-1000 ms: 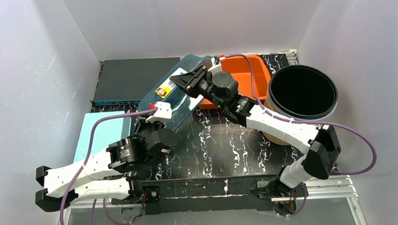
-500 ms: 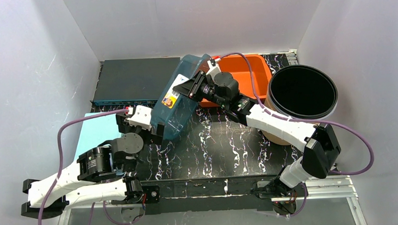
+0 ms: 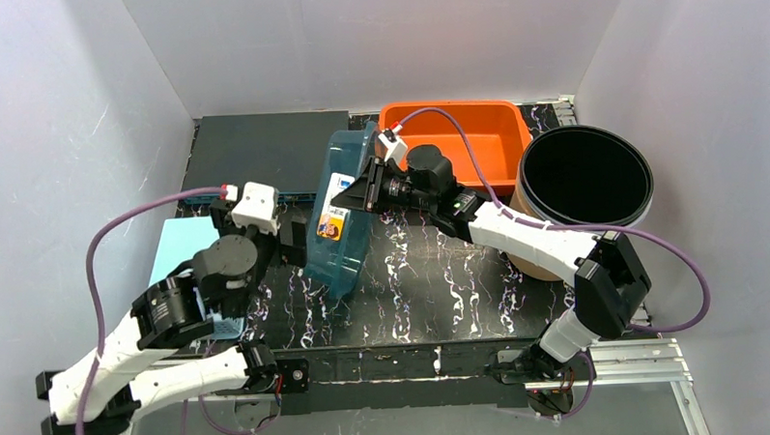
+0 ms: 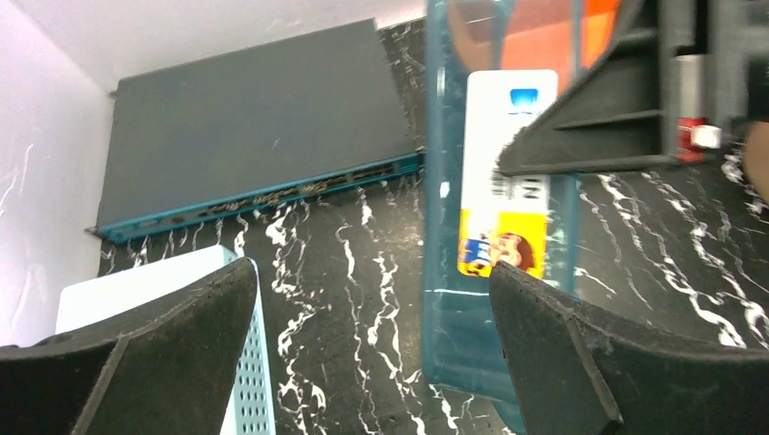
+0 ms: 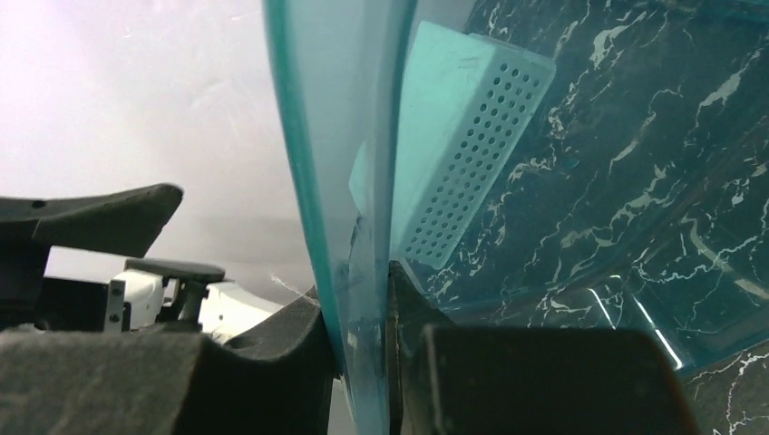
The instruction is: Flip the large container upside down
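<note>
Now the left gripper [image 4: 370, 272] has released, jaws wide apart beside the large container [image 3: 335, 224]. Only the right gripper [image 5: 367, 299] clamps its wall. It stands on edge, so I judge the inversion half complete.

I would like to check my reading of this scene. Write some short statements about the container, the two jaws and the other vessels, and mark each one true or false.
1. The teal container is raised on its side, not lying flat on the table. True.
2. The left jaws are shut on the container. False: they stand wide open and grip nothing.
3. The right jaws pinch a wall of the container. True.
4. The orange bin sits at the near edge, by the arm bases. False: it sits at the far edge, behind the container.
5. The black bucket lies tipped on its side. False: it stands upright with its mouth up, at the right.
</note>
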You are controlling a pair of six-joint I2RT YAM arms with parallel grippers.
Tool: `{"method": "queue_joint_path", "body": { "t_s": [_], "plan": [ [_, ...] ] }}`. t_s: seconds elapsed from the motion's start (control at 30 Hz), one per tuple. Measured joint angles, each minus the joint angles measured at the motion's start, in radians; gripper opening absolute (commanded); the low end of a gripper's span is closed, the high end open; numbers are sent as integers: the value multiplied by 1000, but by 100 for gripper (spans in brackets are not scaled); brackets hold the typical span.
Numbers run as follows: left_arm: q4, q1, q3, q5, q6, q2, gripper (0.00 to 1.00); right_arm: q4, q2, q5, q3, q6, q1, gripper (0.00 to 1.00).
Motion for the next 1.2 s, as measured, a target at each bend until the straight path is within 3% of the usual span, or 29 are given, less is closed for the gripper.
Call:
{"method": "queue_joint_path", "body": {
  "t_s": [0.27, 0.63, 0.77, 0.9, 1.2],
  "plan": [
    [-78, 546, 63, 423, -85, 170, 98, 58, -2, -78, -28, -5, -13, 1],
    [-146, 1001, 101, 861, -259, 275, 98, 235, 77, -252, -31, 114, 26, 1],
    [-171, 1095, 101, 921, -295, 275, 98, 412, 148, -304, -63, 274, 46, 1],
    [-180, 1116, 101, 943, -300, 273, 98, 539, 190, -330, -109, 406, 57, 1],
    [-166, 1118, 65, 1040, -294, 264, 98, 529, 192, -358, -180, 467, 58, 15]
  ]
}}
